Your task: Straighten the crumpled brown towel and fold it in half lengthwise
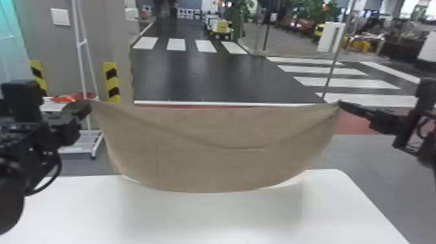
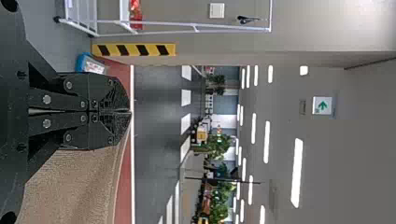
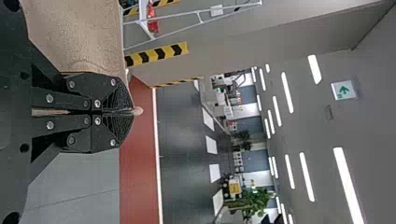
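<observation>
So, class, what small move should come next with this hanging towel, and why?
Probably lower the left gripper and right gripper together towards the white table: they hold the upper corners of the towel wide apart, and its lower edge sags in a curve.

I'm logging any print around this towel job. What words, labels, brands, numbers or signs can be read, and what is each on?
No words, brands or numbers can be read.
Overhead sign: a green arrow on white, no legible wording.
Blue-edged item on the floor side: markings too small to read.
Yellow vehicle: any markings too blurred.
Brown towel and white table: no lettering visible.
</observation>
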You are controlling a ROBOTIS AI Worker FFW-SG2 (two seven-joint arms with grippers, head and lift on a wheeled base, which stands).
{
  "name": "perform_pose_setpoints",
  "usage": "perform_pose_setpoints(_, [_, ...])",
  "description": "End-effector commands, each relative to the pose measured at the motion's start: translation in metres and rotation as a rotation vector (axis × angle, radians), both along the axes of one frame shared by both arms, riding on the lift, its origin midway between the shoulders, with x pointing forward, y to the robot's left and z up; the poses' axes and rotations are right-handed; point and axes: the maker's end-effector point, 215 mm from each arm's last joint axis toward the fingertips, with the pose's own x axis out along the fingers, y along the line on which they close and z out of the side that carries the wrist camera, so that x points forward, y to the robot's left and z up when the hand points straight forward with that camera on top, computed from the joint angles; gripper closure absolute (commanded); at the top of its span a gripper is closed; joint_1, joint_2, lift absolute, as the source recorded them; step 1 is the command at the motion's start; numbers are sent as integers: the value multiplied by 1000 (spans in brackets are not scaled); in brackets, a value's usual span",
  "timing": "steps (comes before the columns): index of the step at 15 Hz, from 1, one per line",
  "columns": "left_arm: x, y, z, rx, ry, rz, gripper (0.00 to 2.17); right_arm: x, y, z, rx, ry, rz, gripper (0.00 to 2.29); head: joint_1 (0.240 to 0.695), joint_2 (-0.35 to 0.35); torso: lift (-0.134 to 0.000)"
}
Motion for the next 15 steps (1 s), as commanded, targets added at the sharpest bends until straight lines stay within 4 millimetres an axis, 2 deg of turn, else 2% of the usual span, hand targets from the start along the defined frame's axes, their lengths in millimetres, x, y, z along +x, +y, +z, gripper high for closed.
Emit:
perform_pose_setpoints(1, [-3,-3,-2,-14,-10,-7,1420,-4,-11,5,-1,-20,-8,1116,375,-152,-124])
perform_pose_setpoints(2, [-11,-4,-15,-4,3,-12,1420,-14,-13,-23,6,14,1,1116,368,-154,-124])
perform_pose_setpoints(4, [-43,-6,-48,39,35,-19,1420,-49,-21,-76,14,64,22,1116,378,-163,-124])
perform_pose_setpoints(5, [-61,-8,-58,52,41,-22,1420,-68,-23,-98,21,86,29,1116,397,-166,-124])
perform_pose_setpoints(6, [-82,-4,-73,67,65,-20,1420,-91,-26,-118,22,108,39,1116,453,-180,-124])
perform_pose_setpoints(7, [-98,2,-83,84,78,-9,1420,-106,-24,-134,33,120,54,1116,479,-186,-124])
perform_pose_setpoints(10, [-131,17,-97,92,119,17,1420,-144,-27,-155,56,141,69,1116,564,-198,-124])
perform_pose_setpoints(11, [-146,24,-104,99,151,29,1420,-157,-32,-163,53,159,62,1116,580,-199,-124])
perform_pose_setpoints(12, [-163,32,-107,116,165,40,1420,-167,-29,-165,52,159,70,1116,615,-199,-124])
perform_pose_setpoints(15, [-208,51,-119,175,237,75,1420,-188,-21,-176,87,186,94,1116,662,-200,-124])
